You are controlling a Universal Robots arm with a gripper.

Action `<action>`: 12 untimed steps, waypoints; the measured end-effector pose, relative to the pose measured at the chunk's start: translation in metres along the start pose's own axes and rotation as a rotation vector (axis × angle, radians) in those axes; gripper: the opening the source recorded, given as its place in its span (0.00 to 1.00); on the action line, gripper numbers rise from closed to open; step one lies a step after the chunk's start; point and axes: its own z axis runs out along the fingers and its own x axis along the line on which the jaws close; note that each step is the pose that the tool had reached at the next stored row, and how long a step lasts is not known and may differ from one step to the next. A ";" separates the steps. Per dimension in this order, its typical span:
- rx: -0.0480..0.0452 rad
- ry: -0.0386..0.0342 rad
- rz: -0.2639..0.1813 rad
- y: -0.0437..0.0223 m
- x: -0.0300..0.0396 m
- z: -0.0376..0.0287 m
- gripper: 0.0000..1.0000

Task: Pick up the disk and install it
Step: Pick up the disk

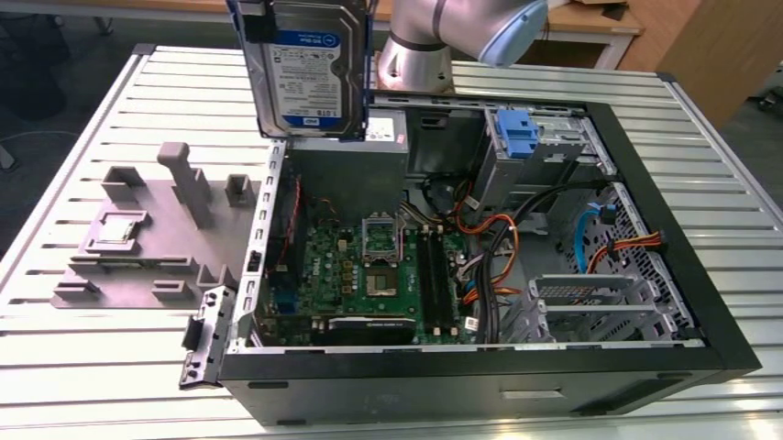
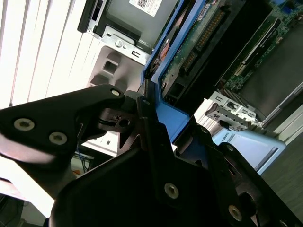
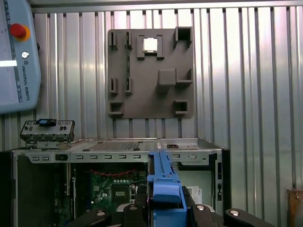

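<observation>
Beyond the grey fixture plate (image 1: pixel 147 238), over the far corner of the open case (image 1: pixel 722 348) on the exterior view's left: disk (image 1: pixel 306 73) held upright, gripper (image 2: pixel 147 118) clamped on its blue carrier. Mid-carry, apparently. Calls for squaring the carrier to the drive cage (image 1: pixel 551 137) further right.

The exterior view's top edge cuts off the upper end of the disk (image 1: pixel 306 69) and most of the arm (image 1: pixel 453 37) behind it. In the first wrist view you get the disk edge-on, its faces hidden, its lower end cut by the frame. In the second wrist view the tool (image 2: pixel 158 125), clamped on the disk, covers the carrier's near end with its black body. The chip (image 3: pixel 150 45) on the grey plate (image 3: pixel 151 99) is in plain sight in the exterior view and the first wrist view.
</observation>
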 end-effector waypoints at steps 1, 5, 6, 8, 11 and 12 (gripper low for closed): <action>0.0001 -0.0001 0.000 -0.0009 0.0000 0.0001 0.37; 0.0001 -0.0002 0.000 -0.0048 -0.0002 0.0001 0.37; 0.0000 -0.0001 0.000 -0.0058 -0.0002 0.0000 0.37; 0.0001 -0.0001 0.000 -0.0081 -0.0003 0.0001 0.37; 0.0001 -0.0001 0.000 -0.0123 -0.0005 0.0000 0.37; 0.0001 -0.0001 0.000 -0.0140 -0.0006 0.0001 0.37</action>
